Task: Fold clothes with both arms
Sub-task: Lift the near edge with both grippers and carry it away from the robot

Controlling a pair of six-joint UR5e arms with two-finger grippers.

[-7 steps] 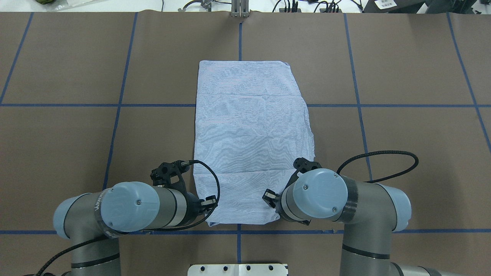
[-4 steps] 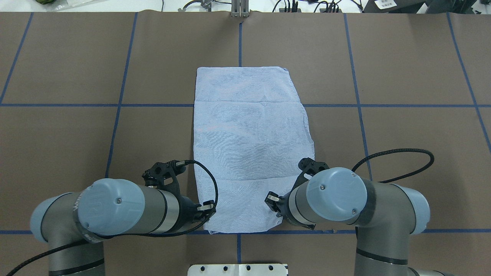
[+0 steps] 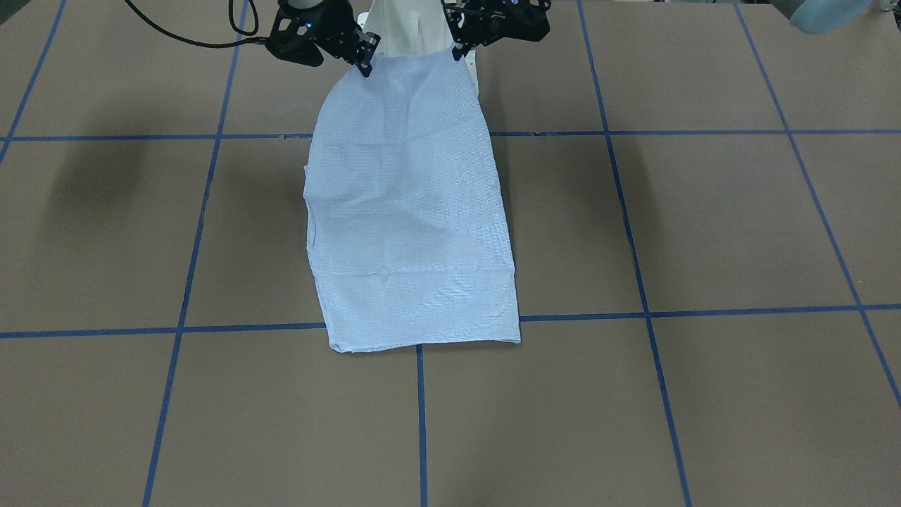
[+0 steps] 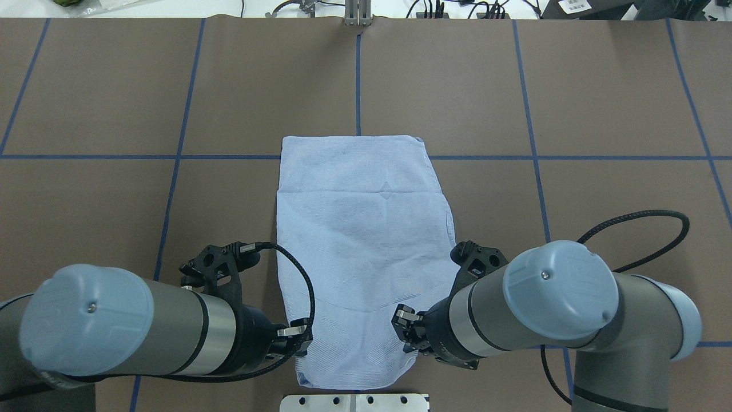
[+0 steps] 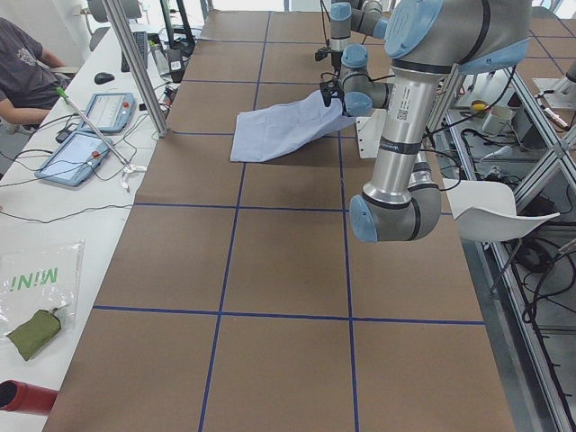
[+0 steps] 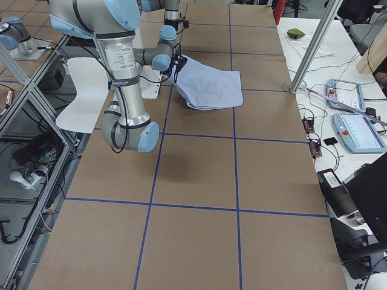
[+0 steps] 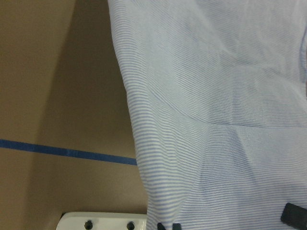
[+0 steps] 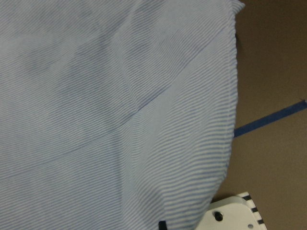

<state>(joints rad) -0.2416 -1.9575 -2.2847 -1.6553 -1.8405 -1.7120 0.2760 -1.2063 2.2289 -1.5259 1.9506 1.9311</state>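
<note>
Shirt (image 4: 360, 229) is being dragged toward the robot since a second ago, with its near corners being pinched by left gripper (image 4: 298, 337) and right gripper (image 4: 407, 331). It is likely being repositioned for folding.

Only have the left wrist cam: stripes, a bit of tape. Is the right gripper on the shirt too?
Observer: Yes. In the front view the right gripper pinches one near corner of the shirt, and the left gripper pinches the other.
Operator: Whole shirt off the table?
Observer: No. The left side view shows it sloping down from both, with the far end flat on the table.
Operator: Where's the far edge?
Observer: Overhead, it lies just beyond a crosswise blue tape line.
</note>
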